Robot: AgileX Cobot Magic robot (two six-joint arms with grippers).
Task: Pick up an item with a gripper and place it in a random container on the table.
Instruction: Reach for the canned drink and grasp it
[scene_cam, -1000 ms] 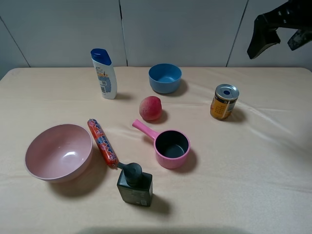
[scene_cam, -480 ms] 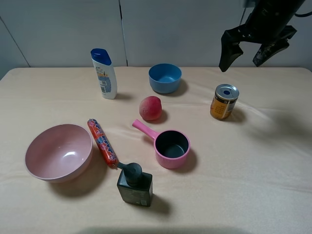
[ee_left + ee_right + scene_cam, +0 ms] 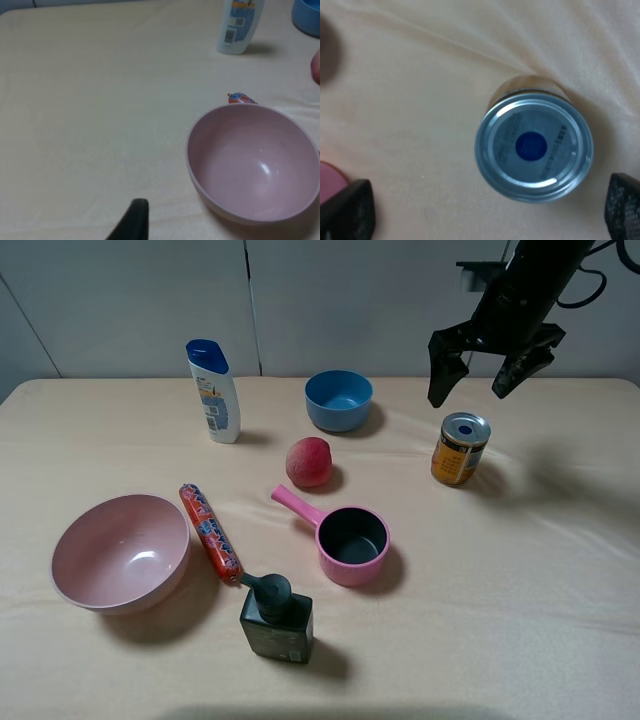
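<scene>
Overhead, the right gripper [image 3: 468,396] holds its black jaws spread above the cylindrical tin can [image 3: 460,450], shiny silver lid blue-dotted.

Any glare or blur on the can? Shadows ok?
Right wrist: tin can lid fairly sharp, mild sheen, blue dot clear; fingers at the frame edges blurred. Exterior high: can's shadow falls right, soft. Left wrist: small highlight inside the pink bowl.

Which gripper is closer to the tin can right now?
Right. The right gripper hangs open directly above the tin can; the left gripper is far off, by the large pink bowl.
</scene>
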